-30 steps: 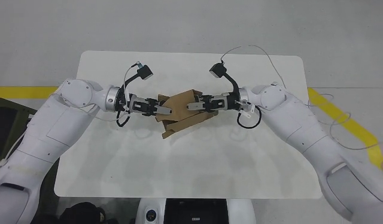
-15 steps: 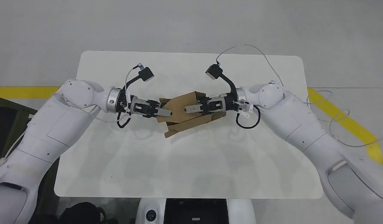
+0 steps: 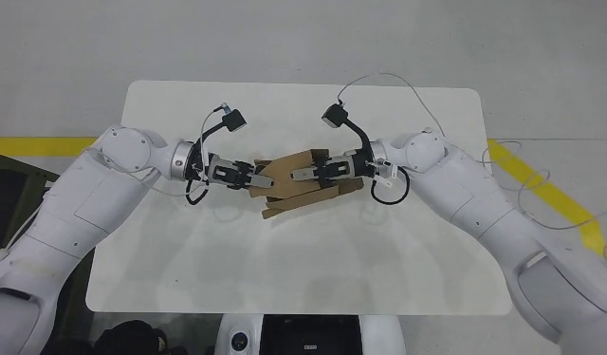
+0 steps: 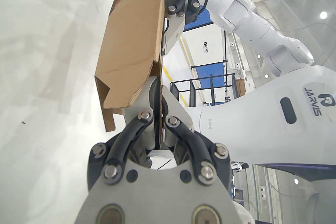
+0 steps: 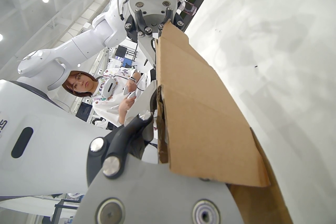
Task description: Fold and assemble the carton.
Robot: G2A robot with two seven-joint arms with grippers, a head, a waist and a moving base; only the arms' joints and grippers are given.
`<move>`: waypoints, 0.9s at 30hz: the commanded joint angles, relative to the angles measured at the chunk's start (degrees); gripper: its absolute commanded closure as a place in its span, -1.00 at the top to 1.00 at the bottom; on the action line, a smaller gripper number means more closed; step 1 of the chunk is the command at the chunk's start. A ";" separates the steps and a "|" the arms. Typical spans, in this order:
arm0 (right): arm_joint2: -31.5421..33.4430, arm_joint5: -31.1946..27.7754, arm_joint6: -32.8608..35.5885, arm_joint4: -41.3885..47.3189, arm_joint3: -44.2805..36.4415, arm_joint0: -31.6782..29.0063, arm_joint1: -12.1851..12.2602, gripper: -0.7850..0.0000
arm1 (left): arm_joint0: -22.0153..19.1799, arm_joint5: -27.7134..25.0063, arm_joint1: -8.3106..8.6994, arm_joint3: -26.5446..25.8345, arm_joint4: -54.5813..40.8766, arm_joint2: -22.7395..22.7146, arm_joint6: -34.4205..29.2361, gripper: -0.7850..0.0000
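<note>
The carton (image 3: pixel 287 165) sits mid-frame over the table (image 3: pixel 190 260). The left tool (image 3: pixel 263 178) and right tool (image 3: pixel 297 175) each pinch one end. It looks light and bendy, so hold it near the folds.

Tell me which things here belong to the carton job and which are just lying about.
Job: carton, left gripper and right gripper, both clamped on it.
Lying about: table underneath, yellow floor tape.
</note>
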 commanded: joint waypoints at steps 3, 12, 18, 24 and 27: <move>-0.25 -0.50 -0.50 0.21 0.63 0.17 -0.03 -1.00 | -0.09 0.30 0.14 0.34 -2.08 0.25 -0.29 1.00; -0.55 -2.24 -2.25 -0.23 2.21 0.33 -0.21 -1.00 | -0.13 2.91 -0.01 1.71 -8.84 -0.49 -2.90 1.00; -0.85 -3.54 -3.55 -0.65 3.48 0.40 -0.80 -1.00 | 0.38 5.62 -0.31 1.35 -13.26 -2.03 -5.61 1.00; -0.86 -4.83 -4.84 -0.92 5.13 0.58 -1.53 -1.00 | 1.16 7.74 -0.72 1.18 -16.04 -4.14 -7.73 1.00; -0.89 -5.30 -5.32 -1.11 5.59 0.66 -1.98 -1.00 | 1.66 8.71 -1.02 0.70 -17.55 -5.28 -8.70 1.00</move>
